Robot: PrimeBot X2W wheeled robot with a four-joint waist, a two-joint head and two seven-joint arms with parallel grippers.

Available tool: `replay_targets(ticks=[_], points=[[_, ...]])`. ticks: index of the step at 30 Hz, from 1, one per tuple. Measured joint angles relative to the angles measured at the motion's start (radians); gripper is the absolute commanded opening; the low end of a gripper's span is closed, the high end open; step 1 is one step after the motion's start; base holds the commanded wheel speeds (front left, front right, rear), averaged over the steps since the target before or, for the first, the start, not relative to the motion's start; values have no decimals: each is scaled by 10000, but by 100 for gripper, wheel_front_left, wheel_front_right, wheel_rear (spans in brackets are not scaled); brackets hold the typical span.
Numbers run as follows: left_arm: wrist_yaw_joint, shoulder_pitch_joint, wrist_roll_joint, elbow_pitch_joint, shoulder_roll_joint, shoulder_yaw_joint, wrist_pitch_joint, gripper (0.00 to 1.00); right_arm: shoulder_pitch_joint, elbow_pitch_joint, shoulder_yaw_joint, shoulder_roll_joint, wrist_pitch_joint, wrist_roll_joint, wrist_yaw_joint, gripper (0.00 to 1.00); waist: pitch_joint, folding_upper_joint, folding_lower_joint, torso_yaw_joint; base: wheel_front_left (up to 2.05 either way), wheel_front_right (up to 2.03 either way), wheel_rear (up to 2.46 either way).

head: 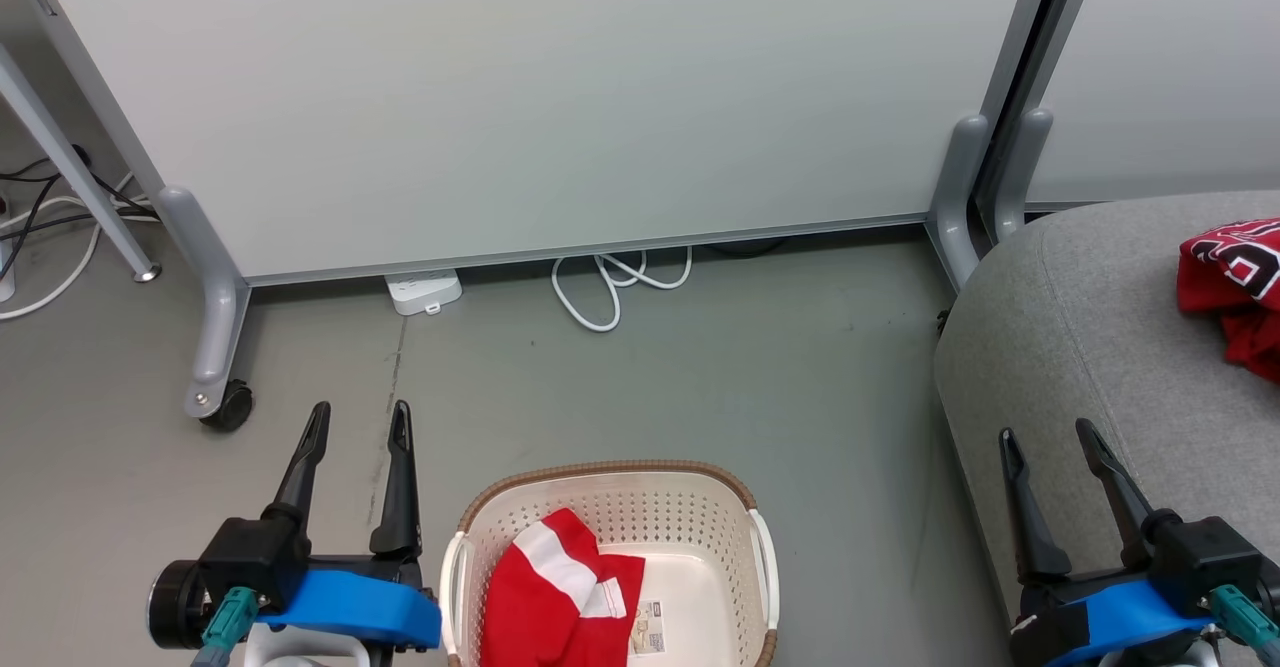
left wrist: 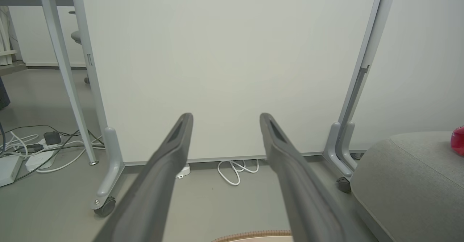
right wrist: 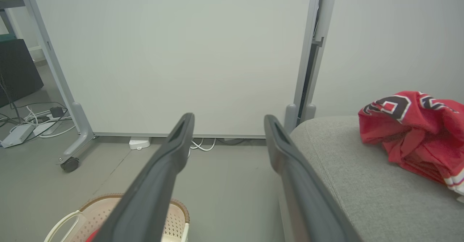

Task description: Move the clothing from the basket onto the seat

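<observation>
The cream basket (head: pixel 700 507) with a brown rim stands on the floor at the bottom centre. Inside it lies the red piece with white stripes (head: pixel 560 592), beside a sticker on the bare bottom. The red jersey (head: pixel 1235 282) with black and white lettering lies crumpled on the grey seat (head: pixel 1090 347) at the right; the right wrist view has the jersey (right wrist: pixel 417 133) on the seat (right wrist: pixel 348 173) too. My left gripper (head: pixel 358 422) is open and empty, left of the basket. My right gripper (head: pixel 1046 437) is open and empty over the seat's left side.
A white partition panel (head: pixel 560 97) on grey wheeled feet (head: pixel 215 387) stands behind the basket. A white power strip (head: pixel 425 292) and a looped white cable (head: pixel 610 287) lie at its base. More cables (head: pixel 50 217) trail at the far left.
</observation>
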Motion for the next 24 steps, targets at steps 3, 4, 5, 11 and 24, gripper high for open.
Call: replay_targets(ticks=[3,4,5,11,24], points=[[-2,-17,15,54,0,-36,0,100,-7,0,8,-8,0,2,0,100,29,0,0,5,0,0,0],[-25,-55,17,71,0,-61,0,100,-16,-8,13,-12,0,2,0,100,65,0,0,3,0,0,0],[-29,-134,19,100,0,-107,0,100,-44,-17,15,-13,0,4,0,100,117,0,0,-1,0,0,0],[-29,-987,272,654,21,-932,0,100,-413,-98,148,-79,0,15,0,100,545,0,1,-83,0,0,0],[-33,-3887,265,3716,997,-3419,0,100,-2446,-621,1018,-456,0,123,0,100,2650,0,3,-769,0,0,0]])
